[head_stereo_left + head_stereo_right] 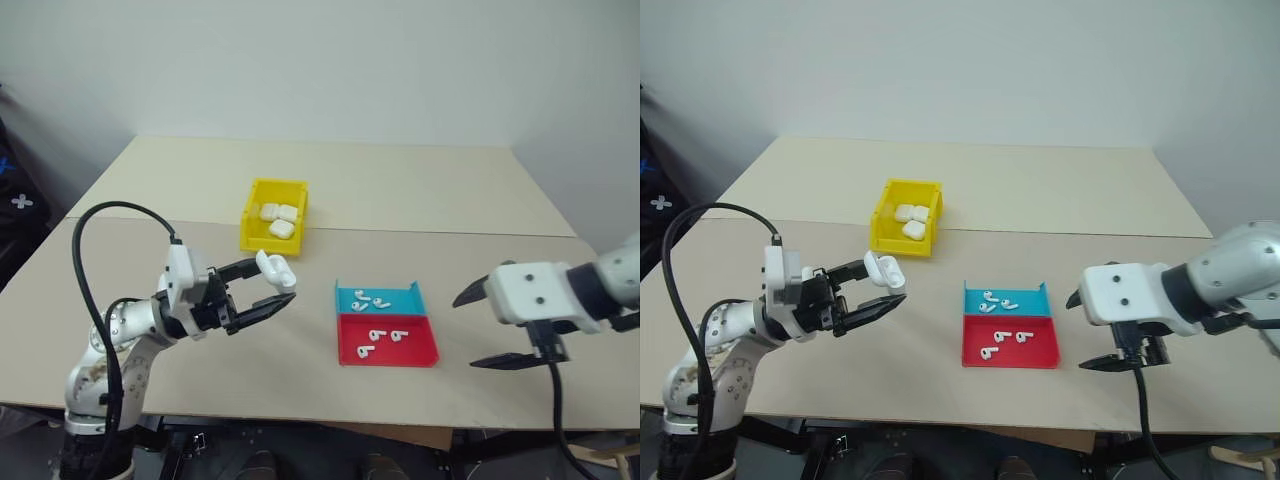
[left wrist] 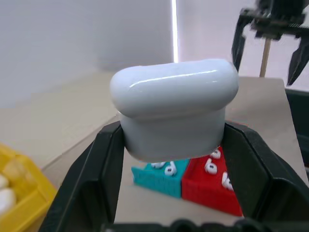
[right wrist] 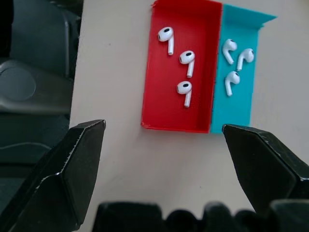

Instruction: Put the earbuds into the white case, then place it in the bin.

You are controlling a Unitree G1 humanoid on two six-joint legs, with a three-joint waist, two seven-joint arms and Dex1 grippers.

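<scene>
Above the table [image 1: 150,300], out in front of the robot's left side, the left hand [image 1: 262,290] is clamped on the white case [image 1: 275,269], which sits between its two black fingers with its lid open and its rounded top clear of them. The case is held off the surface, not resting on anything.

The earbuds [image 1: 375,335] lie loose in two shallow trays set edge to edge, three in the blue tray [image 1: 410,299] and three in the red tray [image 1: 420,350]. The trays sit between the two arms, to the right of the held case and lower than it.

The right hand [image 1: 484,327] hangs above the table just beyond the trays' right edge, its fingers spread wide and empty, pointing down and inward at them. From its wrist, the red tray lies on the left and the blue one on the right. This is the nearer hand to the earbuds, so picking one up likely falls to it, then carrying it left to the case.

The yellow bin [image 1: 255,215] stands further back, behind the left hand, already holding several white cases.
</scene>
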